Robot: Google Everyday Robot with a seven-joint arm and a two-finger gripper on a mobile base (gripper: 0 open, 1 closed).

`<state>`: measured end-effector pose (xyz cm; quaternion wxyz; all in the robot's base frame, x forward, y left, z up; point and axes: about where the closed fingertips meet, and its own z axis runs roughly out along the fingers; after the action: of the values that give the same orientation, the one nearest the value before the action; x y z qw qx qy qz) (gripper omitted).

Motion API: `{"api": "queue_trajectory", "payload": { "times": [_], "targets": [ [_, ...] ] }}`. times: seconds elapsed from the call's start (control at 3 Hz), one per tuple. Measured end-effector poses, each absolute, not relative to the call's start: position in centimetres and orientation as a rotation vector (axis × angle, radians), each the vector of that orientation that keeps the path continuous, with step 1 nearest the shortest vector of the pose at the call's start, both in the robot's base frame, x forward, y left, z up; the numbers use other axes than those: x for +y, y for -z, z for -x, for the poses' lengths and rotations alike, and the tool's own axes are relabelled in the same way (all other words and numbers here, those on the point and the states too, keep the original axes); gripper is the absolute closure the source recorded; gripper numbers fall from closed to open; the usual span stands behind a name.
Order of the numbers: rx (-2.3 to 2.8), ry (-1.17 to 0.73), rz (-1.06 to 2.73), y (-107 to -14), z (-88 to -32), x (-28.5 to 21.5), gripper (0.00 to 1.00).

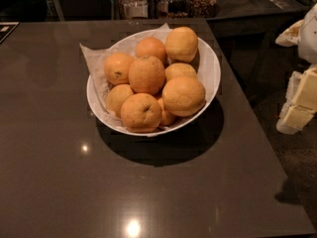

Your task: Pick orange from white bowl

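A white bowl (210, 69) lined with crinkled white paper stands on a dark table, a little behind its middle. It holds several oranges piled together. The large pale smooth orange (183, 95) lies at the bowl's front right, on top. Another pale one (182, 44) lies at the back right. Deeper-orange fruit with dark stem dimples (141, 112) lie at the front and left. My gripper (298, 114) shows as cream-white parts at the right edge of the view, beyond the table's right side, well apart from the bowl and holding nothing I can see.
The dark glossy table (54, 162) stretches left and front of the bowl; its right edge runs diagonally close to the bowl. Glass jars (171, 1) stand on a counter behind. Dark floor lies to the right, below my arm.
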<state>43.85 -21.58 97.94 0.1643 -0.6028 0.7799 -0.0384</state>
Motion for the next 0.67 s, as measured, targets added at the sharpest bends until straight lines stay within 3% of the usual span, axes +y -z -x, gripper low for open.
{"api": "queue_trajectory", "payload": {
  "times": [0.67],
  "targets": [
    [2.27, 0.158, 1.675, -98.2, -43.6, -20.5, 0.0]
  ]
}}
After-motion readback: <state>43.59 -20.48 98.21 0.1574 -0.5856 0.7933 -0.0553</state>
